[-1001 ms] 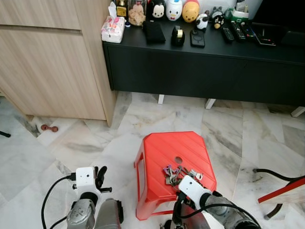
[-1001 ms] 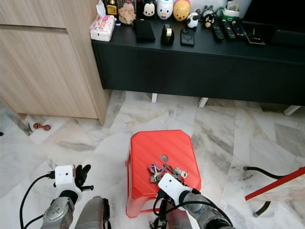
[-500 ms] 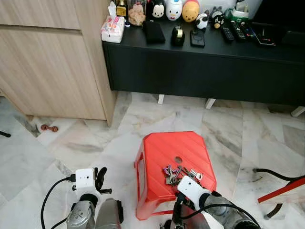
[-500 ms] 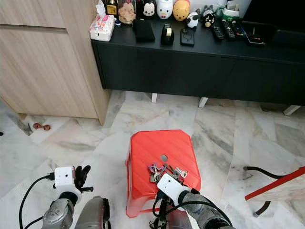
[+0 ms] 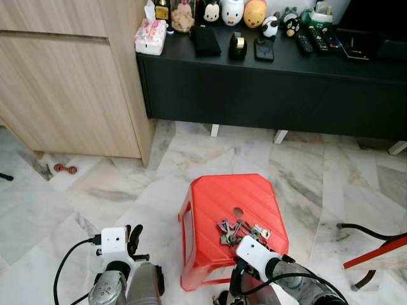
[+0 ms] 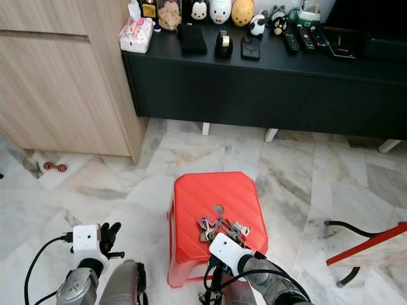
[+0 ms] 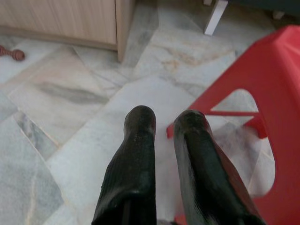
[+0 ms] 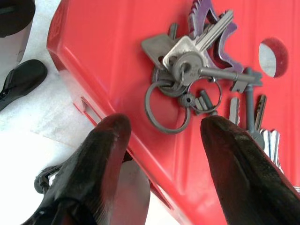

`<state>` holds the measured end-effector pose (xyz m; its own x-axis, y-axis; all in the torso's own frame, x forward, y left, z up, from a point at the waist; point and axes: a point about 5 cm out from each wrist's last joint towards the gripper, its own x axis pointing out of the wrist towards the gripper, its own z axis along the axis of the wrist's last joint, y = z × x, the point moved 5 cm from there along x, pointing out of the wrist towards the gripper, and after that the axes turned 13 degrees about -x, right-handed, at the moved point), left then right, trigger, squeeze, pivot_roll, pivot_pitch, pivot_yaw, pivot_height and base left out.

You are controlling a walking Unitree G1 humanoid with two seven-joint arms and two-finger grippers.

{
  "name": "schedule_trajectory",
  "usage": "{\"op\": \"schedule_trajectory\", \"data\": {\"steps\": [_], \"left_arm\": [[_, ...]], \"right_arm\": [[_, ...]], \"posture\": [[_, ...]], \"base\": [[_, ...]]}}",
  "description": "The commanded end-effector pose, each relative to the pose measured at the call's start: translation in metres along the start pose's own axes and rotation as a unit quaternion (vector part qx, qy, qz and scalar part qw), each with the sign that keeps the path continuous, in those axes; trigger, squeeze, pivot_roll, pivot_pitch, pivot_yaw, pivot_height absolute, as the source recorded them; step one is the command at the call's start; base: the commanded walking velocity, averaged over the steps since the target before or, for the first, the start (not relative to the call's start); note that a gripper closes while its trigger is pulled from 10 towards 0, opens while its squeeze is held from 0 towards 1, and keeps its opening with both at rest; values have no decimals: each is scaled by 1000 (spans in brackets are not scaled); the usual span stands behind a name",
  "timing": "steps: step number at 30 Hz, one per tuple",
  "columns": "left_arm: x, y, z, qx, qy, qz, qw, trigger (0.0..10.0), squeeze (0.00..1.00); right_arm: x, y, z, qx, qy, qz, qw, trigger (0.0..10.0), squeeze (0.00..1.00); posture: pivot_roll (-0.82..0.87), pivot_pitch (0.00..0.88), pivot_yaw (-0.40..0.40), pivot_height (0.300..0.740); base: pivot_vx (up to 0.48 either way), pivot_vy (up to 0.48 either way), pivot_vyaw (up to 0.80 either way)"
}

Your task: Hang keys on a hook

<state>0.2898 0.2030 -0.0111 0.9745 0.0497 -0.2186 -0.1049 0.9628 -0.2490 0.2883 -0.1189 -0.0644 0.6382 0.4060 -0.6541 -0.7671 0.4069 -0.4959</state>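
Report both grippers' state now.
Left gripper: partly open, empty, beside the red stool.
Right gripper: open, holding nothing, over the keys.

Head stereo pair: mounted high, directed forward and down; the same marble floor, red stool (image 5: 232,216) and black cabinet (image 5: 273,82) are covered from slightly offset positions.
Left wrist view: aimed along its fingers (image 7: 133,168), low, close to the floor, the stool's side included.
Right wrist view: held very near the stool top and keys (image 8: 197,75), shared with the head views.
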Motion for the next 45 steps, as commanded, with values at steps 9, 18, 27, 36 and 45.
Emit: {"op": "schedule_trajectory", "data": {"steps": [9,18,27,36,45], "left_arm": [[-9,-1,-8,2,12,1,1000,10000,0],[-10,-1,-8,1,11,3,1000,10000,0],[-10,-1,-8,0,14,4,1000,10000,0],[-10,-1,-8,0,14,5,1000,10000,0],[-11,-2,-9,0,16,4,1000,10000,0]], "right_arm": [[-2,7,-5,1,2,13,1000,10000,0],[-1,4,0,-4,-4,10,1000,6431,0],[2,1,5,-7,-7,7,1000,4510,0],[2,4,5,-8,-7,15,1000,10000,0],[1,4,1,-20,2,11,1000,10000,0]], "posture": [[202,286,-141,639],[203,287,-143,639],[203,285,-143,639],[205,286,-144,639],[203,287,-144,639]], "base": [[0,0,0],[0,0,0],[0,0,0],[0,0,0],[0,0,0]]}}
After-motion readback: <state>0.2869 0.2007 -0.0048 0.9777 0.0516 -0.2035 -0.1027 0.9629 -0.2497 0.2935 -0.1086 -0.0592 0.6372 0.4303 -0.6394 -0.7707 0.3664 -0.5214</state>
